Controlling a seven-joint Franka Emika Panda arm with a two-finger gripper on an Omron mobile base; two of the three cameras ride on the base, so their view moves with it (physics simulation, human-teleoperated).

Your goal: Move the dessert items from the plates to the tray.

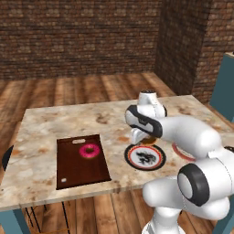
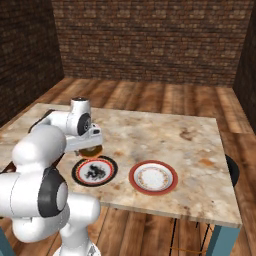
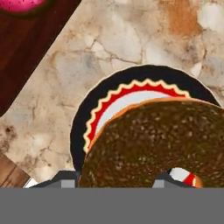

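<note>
The end effector (image 3: 113,181) pinches the brown doughnut (image 3: 157,140) above the black-rimmed plate (image 1: 145,156). The pink doughnut (image 1: 89,150) lies on the tray (image 1: 82,161), at the plate's nine o'clock on the desk (image 1: 68,121).

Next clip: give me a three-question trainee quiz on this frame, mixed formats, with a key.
1. True or false: the pink doughnut lies on the tray.
2. Which plate is directly below the gripper? A) the black-rimmed plate B) the red-rimmed plate C) neither
3. Fill in: the gripper holds the ____ doughnut.

Key
1. True; it sits near the end with the handle slot.
2. A; the hand view shows its black rim and red ring under the doughnut.
3. Brown; it is lifted above the plate, and both plates now lie bare.
</note>
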